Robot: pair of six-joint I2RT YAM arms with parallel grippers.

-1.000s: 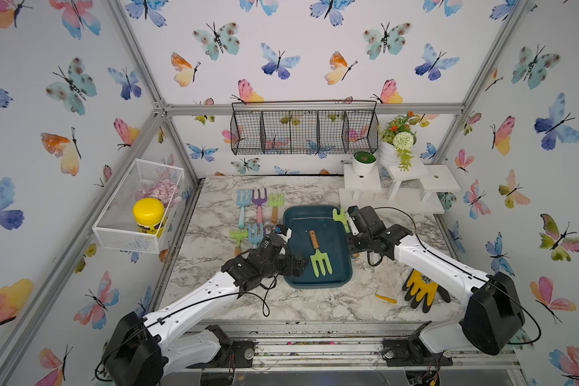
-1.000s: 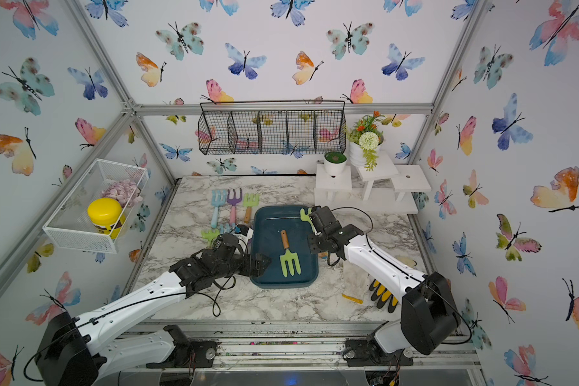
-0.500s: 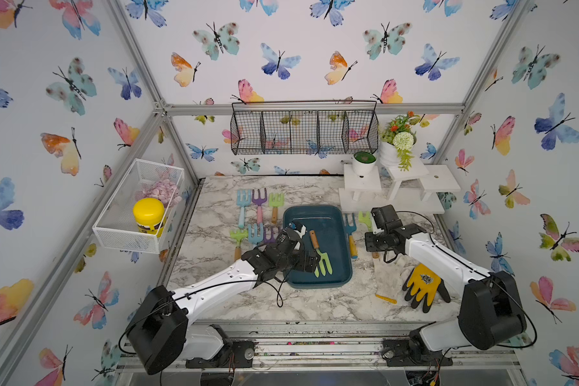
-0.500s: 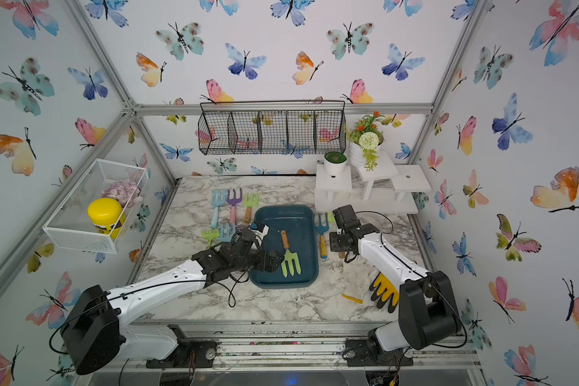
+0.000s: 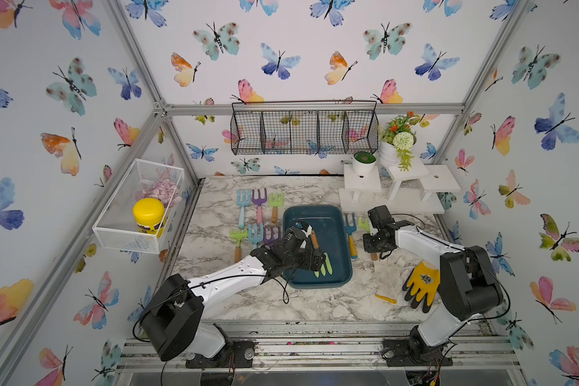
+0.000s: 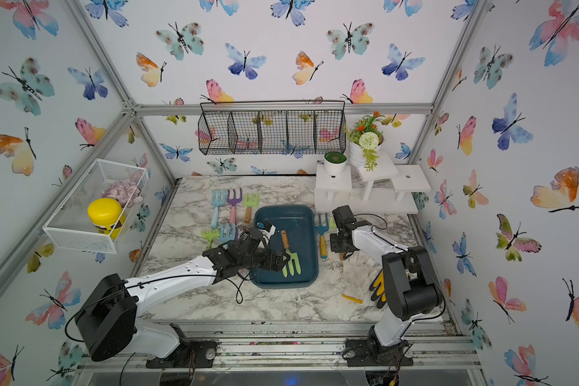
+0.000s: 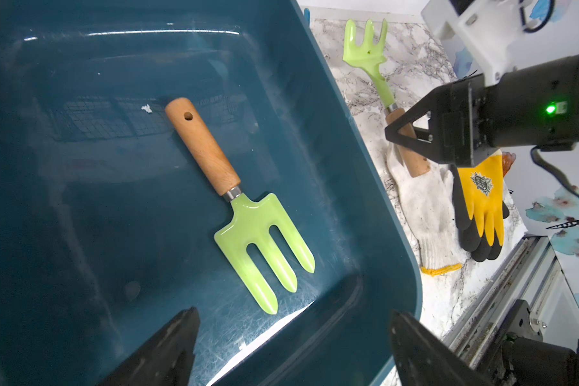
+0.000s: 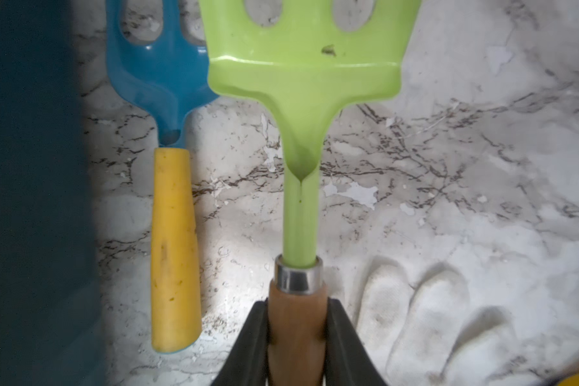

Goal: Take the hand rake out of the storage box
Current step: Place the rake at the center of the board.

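Note:
The hand rake (image 8: 301, 83), light green with bent tines and a wooden handle, is outside the storage box, low over the marble to its right (image 5: 364, 224) (image 6: 332, 223) (image 7: 368, 50). My right gripper (image 8: 296, 307) (image 5: 372, 248) (image 6: 340, 249) is shut on its handle just behind the metal collar. The dark teal storage box (image 5: 335, 234) (image 6: 301, 220) (image 7: 114, 200) still holds a flat green three-tined fork (image 7: 254, 227) (image 5: 325, 267) (image 6: 290, 259) with a wooden handle. My left gripper (image 7: 295, 314) (image 5: 316, 260) (image 6: 279, 259) hangs open inside the box, near the fork's tines, holding nothing.
A blue fork with a yellow handle (image 5: 350, 234) (image 8: 174, 234) lies between the box and the rake. A white glove (image 7: 425, 207) and a yellow-black glove (image 5: 422, 287) lie at the front right. Several coloured tools (image 5: 258, 207) lie left of the box. White stands (image 5: 395, 187) are at the back right.
My right gripper carried the rake from the box's far right corner out to the right and down beside the blue fork. My left arm reached in over the box toward the fork.

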